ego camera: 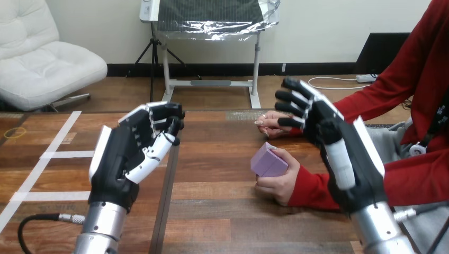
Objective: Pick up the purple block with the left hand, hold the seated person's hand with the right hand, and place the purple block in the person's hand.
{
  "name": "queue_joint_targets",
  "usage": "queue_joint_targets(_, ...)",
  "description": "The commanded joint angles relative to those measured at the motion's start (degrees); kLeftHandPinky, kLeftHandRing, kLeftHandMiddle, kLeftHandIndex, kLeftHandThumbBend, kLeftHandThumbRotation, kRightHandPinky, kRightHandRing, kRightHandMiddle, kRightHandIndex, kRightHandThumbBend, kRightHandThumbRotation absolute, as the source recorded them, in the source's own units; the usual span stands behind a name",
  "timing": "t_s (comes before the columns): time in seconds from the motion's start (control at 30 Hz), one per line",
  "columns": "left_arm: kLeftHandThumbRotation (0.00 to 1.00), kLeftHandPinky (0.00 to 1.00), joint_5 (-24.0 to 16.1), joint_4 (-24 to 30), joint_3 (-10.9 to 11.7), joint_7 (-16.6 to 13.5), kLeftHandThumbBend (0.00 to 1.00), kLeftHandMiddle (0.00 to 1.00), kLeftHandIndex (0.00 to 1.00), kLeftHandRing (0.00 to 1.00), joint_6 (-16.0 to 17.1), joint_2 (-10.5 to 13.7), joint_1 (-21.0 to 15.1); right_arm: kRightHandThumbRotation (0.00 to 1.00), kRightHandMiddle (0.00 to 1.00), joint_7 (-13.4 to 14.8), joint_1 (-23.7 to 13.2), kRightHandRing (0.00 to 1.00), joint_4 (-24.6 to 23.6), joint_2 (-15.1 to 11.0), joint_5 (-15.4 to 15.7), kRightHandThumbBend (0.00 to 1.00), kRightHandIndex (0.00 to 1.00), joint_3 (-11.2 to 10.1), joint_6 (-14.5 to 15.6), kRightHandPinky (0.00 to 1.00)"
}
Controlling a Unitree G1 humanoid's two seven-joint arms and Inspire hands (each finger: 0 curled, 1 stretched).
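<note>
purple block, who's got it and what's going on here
The purple block sits in the person's nearer hand, which rests on the table. The robot's left hand is raised over the table, empty. Its right hand is open, fingers stretched toward the person's farther hand, not curled round it.

Wooden table [222, 211] with bare surface across its middle and near edge, between the robot's raised left hand [127, 159] and raised right hand [328, 132]. White tape strips [63, 154] lie flat at the left and block nothing. Right of centre, the person's nearer hand [278, 185] rests on the table holding a purple block [268, 161], filling that spot; the person's farther hand [270, 123] lies beyond it. Red sleeves [312, 188] cross the right side, just beside the right hand, leaving little room there.
</note>
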State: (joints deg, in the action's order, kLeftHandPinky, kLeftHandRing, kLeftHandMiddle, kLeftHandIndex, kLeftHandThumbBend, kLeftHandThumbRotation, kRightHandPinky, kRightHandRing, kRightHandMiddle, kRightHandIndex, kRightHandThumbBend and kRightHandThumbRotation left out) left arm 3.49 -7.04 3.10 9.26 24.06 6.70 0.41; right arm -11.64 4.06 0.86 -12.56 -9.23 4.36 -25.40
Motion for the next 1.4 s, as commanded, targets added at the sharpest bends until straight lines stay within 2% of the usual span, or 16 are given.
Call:
queue_joint_targets(0.0,0.38,0.43,-0.9,1.5,-0.3,-0.5,0.41,0.64,0.6,0.6,3.3,-0.3,-4.7,1.0,0.85,-0.7,0.5,0.85,-3.5,1.7,-2.1,0.86,0.86,-1.0,0.1,0.81)
queue_joint_targets(0.3,0.36,0.4,-1.0,1.8,-0.2,-1.3,0.42,0.63,0.59,0.57,4.2,-0.9,-5.0,1.0,0.85,-2.9,1.0,0.85,-2.2,2.6,-3.9,0.85,0.85,-1.0,-0.2,0.82)
queue_joint_targets(0.6,0.48,0.36,-0.1,2.0,-0.1,-1.3,0.36,0.63,0.6,0.57,5.0,-1.3,-5.0,1.0,0.87,-4.0,0.2,0.87,-0.7,3.5,-3.9,0.85,0.88,-1.4,-1.0,0.84)
queue_joint_targets(0.7,0.59,0.35,0.3,2.2,-0.1,-1.1,0.4,0.64,0.63,0.58,5.2,-1.4,-4.8,1.0,0.88,-4.2,0.1,0.88,-0.4,3.9,-4.0,0.85,0.88,-1.5,-1.1,0.85)
queue_joint_targets(0.87,0.74,0.37,2.1,2.8,-0.6,0.3,0.61,0.66,0.68,0.59,5.3,-1.6,-4.3,1.0,0.88,-4.7,-0.3,0.87,0.3,4.5,-4.2,0.85,0.88,-1.6,-1.5,0.86)
queue_joint_targets(1.0,0.85,0.39,6.0,3.5,-1.4,4.0,0.73,0.71,0.75,0.64,4.6,-1.2,-3.7,1.0,0.87,-4.9,-0.4,0.86,0.8,5.5,-4.2,0.85,0.86,-1.8,-2.2,0.85)
queue_joint_targets(1.13,0.91,0.45,8.8,4.5,-2.0,7.1,0.77,0.78,0.82,0.71,3.3,-0.9,-2.8,1.0,0.86,-4.9,-0.4,0.85,1.1,6.1,-3.9,0.84,0.85,-1.8,-2.9,0.84)
queue_joint_targets(1.37,0.96,0.61,10.2,6.3,-2.3,8.9,0.82,0.87,0.9,0.81,2.2,-1.2,-1.1,1.0,0.85,-6.0,-0.5,0.84,1.5,6.4,-4.1,0.84,0.84,-2.0,-3.9,0.81)
